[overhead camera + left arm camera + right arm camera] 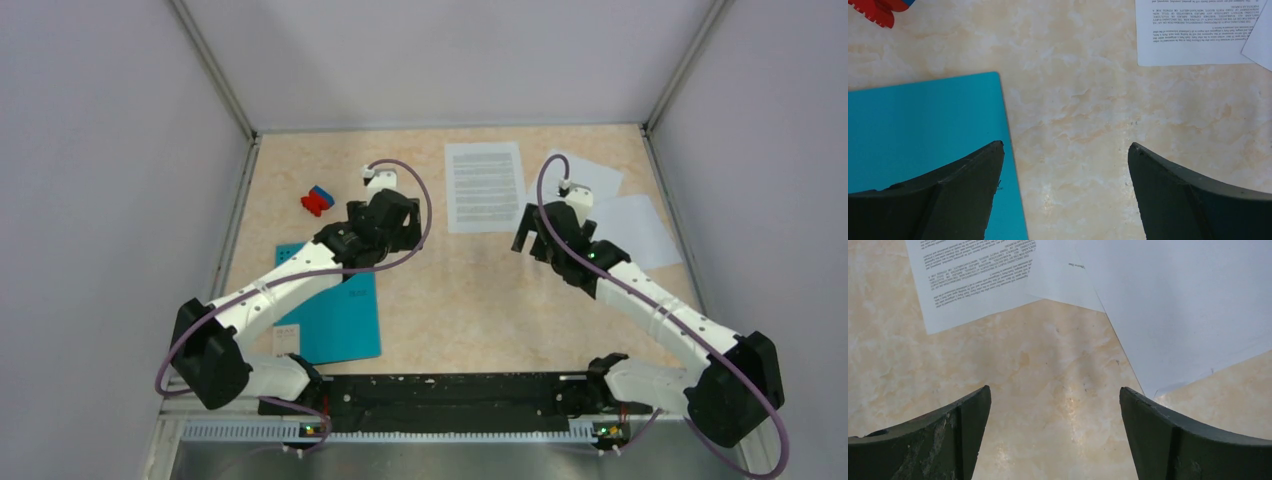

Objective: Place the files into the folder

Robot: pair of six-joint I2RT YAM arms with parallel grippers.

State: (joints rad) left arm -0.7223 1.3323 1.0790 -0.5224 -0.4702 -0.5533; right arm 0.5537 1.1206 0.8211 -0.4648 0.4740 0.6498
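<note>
Looks like the left pincer (1065,150) hangs wide open and empty over the closed folder (923,120) to flip it, right pincer (1055,390) likewise gaping and empty beside the loose files (484,185).

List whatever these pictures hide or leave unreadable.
- Top view: the left arm covers part of the folder.
- Top view: text on the printed sheet, too small.
- Left wrist: red-and-blue block, cut by the corner.
- Right wrist: blank sheets, cut by the edges.
</note>
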